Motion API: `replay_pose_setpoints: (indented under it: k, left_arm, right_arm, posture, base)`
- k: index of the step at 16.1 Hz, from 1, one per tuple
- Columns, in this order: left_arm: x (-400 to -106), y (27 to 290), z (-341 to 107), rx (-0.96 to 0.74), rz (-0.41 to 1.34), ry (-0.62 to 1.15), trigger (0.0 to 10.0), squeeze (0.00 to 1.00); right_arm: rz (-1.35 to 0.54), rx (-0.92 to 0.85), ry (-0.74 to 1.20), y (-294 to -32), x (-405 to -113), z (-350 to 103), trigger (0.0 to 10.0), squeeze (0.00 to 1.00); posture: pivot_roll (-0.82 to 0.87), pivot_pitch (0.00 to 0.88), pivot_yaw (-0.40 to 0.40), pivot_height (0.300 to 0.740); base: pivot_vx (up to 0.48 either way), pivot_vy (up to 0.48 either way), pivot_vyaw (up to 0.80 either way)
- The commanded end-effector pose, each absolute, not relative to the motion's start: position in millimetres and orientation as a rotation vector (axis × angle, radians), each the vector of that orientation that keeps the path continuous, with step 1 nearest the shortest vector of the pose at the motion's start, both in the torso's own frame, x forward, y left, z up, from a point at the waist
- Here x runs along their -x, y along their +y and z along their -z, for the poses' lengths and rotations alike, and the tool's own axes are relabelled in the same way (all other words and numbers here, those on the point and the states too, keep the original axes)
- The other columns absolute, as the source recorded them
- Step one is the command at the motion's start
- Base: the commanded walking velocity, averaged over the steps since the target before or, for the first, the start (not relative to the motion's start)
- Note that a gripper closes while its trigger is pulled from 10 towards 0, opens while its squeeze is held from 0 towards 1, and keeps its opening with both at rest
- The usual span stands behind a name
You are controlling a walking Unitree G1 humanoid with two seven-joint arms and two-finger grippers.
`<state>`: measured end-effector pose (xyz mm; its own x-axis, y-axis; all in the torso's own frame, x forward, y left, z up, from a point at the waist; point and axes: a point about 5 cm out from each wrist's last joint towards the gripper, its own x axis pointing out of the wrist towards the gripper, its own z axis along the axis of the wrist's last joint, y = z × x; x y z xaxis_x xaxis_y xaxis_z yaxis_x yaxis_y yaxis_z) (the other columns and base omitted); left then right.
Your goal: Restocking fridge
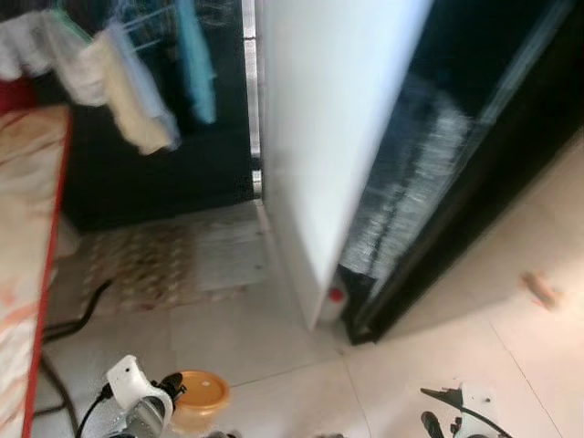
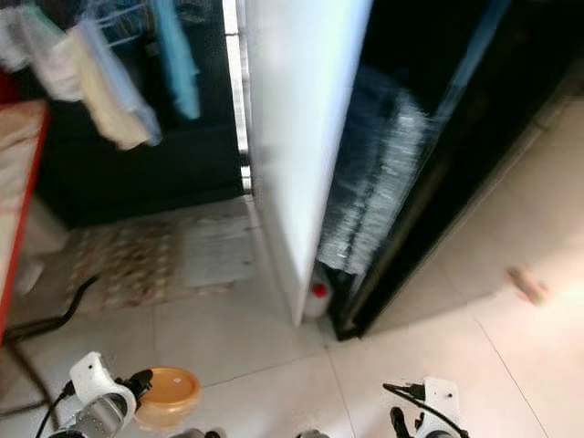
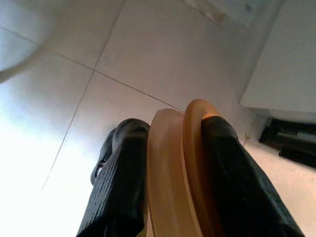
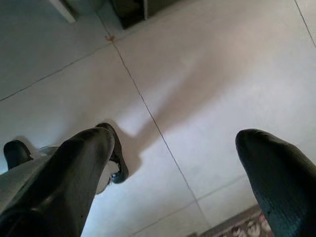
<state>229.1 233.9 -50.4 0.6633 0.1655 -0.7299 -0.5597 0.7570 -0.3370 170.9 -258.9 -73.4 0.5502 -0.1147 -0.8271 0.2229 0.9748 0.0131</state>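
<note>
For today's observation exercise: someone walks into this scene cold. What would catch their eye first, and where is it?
Probably the tall white fridge door, standing open in the middle against the dark fridge behind it. Next, low on the robot's left, the left gripper is shut on an orange tub held above the pale tiled floor. Clothes hang in the upper left corner.

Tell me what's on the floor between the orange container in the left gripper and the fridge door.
Only bare pale floor tiles lie between the orange container in the left gripper and the white fridge door, as the left eye view shows.
</note>
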Motion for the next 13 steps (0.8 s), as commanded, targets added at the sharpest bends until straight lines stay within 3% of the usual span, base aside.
replay_pose_setpoints:
  k: [1,10,13]
  left_arm:
    - [-225.6,232.7,53.3,0.572,-0.436,0.767,10.0,0.0]
    - [-223.4,229.8,55.5,0.569,-0.43,0.781,10.0,0.0]
    - [-221.7,229.0,56.8,0.553,-0.425,0.789,10.0,0.0]
  right_arm:
    - [0.208,-0.127,1.002,-258.9,-161.9,77.7,10.0,0.0]
    - [0.206,-0.123,1.003,-260.3,-162.0,77.2,10.0,0.0]
    - [0.207,-0.123,1.002,-260.5,-162.2,77.0,10.0,0.0]
  posture:
    - [-0.17,0.17,-0.015,0.74]
    - [-0.17,0.185,-0.023,0.74]
    - [-0.17,0.185,-0.023,0.74]
  base:
    - [0.0,0.0,-0.79]
    - [0.0,0.035,-0.79]
    - [0.0,0.235,-0.79]
